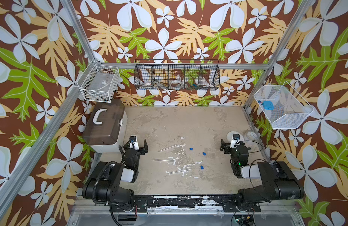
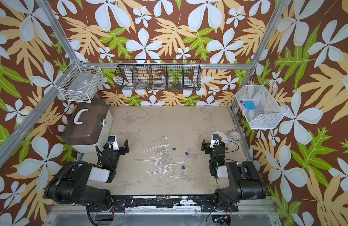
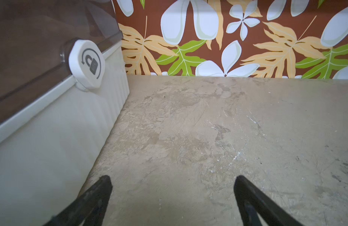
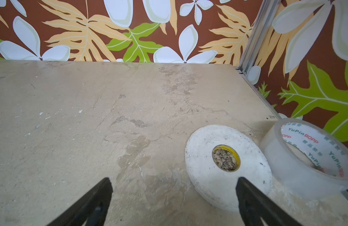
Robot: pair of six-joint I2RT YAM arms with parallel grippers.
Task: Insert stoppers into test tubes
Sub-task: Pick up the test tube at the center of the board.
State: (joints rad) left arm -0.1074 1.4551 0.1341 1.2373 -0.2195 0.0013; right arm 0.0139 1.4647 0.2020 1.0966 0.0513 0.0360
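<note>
Three clear test tubes lie flat on the tabletop between the arms in both top views: one at the far left, one in the middle and one nearest the front. Three small blue stoppers lie loose to their right. My left gripper stands open beside the box, left of the tubes, holding nothing. Just as empty, my right gripper is open right of the stoppers. Neither wrist view shows tubes or stoppers.
A white box with a brown lid stands at the back left, close to the left gripper. A white tape roll and a clear tape roll lie by the right gripper. Wire baskets hang on the walls.
</note>
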